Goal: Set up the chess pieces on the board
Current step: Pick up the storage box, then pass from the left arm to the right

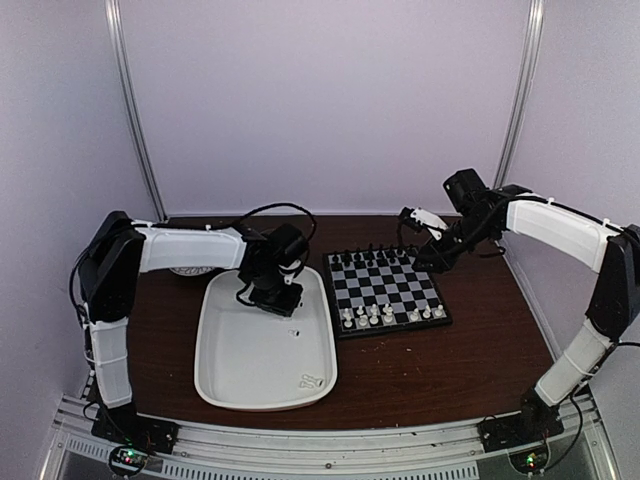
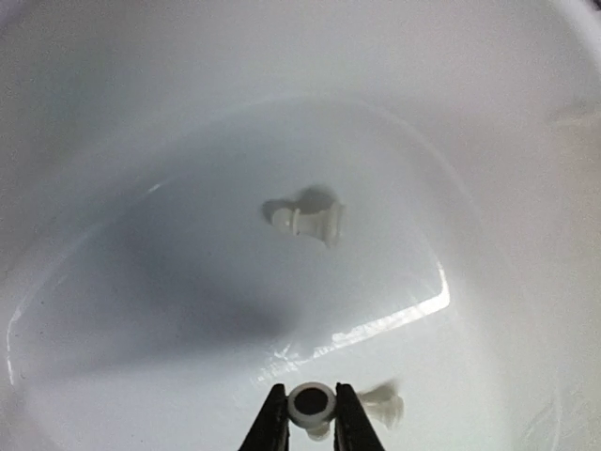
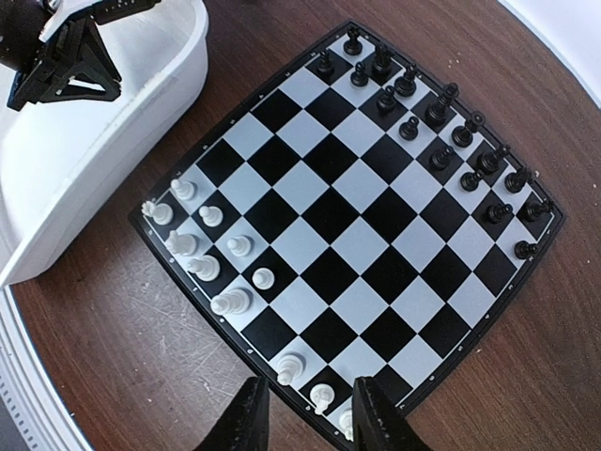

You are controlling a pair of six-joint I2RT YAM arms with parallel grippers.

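Observation:
The board [image 1: 392, 285] lies right of centre, with white chess pieces [image 1: 375, 315] on its near rows and black ones [image 1: 370, 258] along its far rows. My left gripper [image 1: 280, 300] is low in the white tray [image 1: 240, 350]. In the left wrist view it [image 2: 312, 406] is shut on a white piece [image 2: 312, 387], whose round dark-centred base faces the camera. Another white piece [image 2: 305, 219] lies on its side in the tray, and a blurred one [image 2: 385, 404] lies beside the fingers. My right gripper [image 1: 410, 228] hovers open and empty above the board's far right corner [image 3: 310, 418].
Two or three loose white pieces [image 1: 310, 381] lie in the tray's near right part. The right wrist view shows the board [image 3: 357, 235], its white pieces [image 3: 230, 301], its black pieces [image 3: 441, 141] and the tray's rim [image 3: 94, 141]. Brown tabletop surrounds them.

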